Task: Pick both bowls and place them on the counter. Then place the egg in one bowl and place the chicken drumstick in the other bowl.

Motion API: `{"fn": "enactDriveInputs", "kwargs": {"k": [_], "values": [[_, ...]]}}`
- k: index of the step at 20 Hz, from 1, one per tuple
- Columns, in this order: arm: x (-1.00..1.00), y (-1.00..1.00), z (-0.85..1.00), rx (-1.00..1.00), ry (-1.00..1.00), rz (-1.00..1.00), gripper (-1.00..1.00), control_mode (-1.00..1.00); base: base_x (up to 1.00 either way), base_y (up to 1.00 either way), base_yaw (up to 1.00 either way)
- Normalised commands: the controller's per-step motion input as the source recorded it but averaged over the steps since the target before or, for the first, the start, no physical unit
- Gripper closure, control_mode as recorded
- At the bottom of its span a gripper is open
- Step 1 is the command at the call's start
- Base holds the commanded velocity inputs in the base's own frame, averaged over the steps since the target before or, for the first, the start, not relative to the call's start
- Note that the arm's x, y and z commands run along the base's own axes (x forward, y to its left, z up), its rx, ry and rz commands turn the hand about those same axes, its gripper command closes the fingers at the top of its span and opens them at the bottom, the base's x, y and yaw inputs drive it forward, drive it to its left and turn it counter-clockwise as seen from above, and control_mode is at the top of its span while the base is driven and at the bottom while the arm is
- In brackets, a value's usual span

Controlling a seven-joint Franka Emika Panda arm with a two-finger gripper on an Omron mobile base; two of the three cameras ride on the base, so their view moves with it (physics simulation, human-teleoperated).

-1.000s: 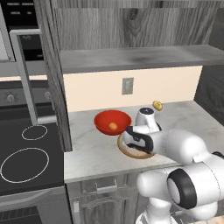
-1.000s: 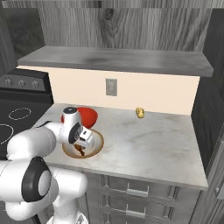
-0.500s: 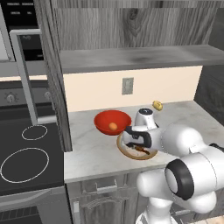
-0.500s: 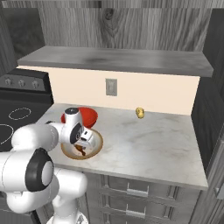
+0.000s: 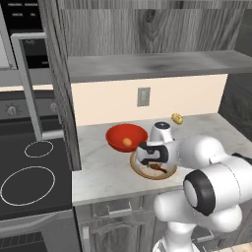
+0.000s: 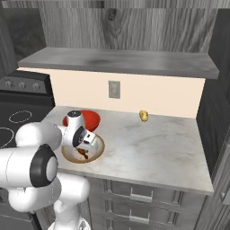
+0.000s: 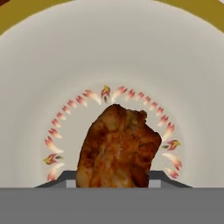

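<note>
My gripper (image 5: 155, 161) hangs just over the beige bowl (image 5: 141, 172) on the counter (image 5: 98, 167), shut on the chicken drumstick (image 5: 157, 167). In the hand view the reddish-brown drumstick (image 7: 118, 144) stands between my fingertips (image 7: 65, 180), low over the bowl's cream inside (image 7: 48, 78); I cannot tell if it touches. The red bowl (image 5: 118, 134) sits just behind, with the egg (image 5: 127, 141) in it. From the right, the gripper (image 6: 83, 149), drumstick (image 6: 81, 155), beige bowl (image 6: 97, 154) and red bowl (image 6: 91, 118) show the same.
A small yellow object (image 5: 177, 118) (image 6: 143, 115) lies at the back of the counter by the wall. The black stovetop (image 5: 29, 172) is to the left. A grey wood shelf (image 5: 147, 64) runs overhead. The counter's right half (image 6: 152, 152) is bare.
The arm's elbow and upper links have swung, while the hand stays over the beige bowl with the drumstick in its grip.
</note>
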Motion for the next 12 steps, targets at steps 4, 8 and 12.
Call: {"fn": "enactDriveInputs", "kwargs": {"k": [4,8,12], "values": [[0.17,0.15,-0.11,-0.01,0.06,0.04,1.00,-1.00,0.00,0.00,0.00],[0.15,0.15,-0.15,0.00,0.08,0.04,1.00,-1.00,0.00,0.00,0.00],[0.14,0.04,-0.10,0.00,0.07,0.04,1.00,-1.00,0.00,0.00,0.00]]}}
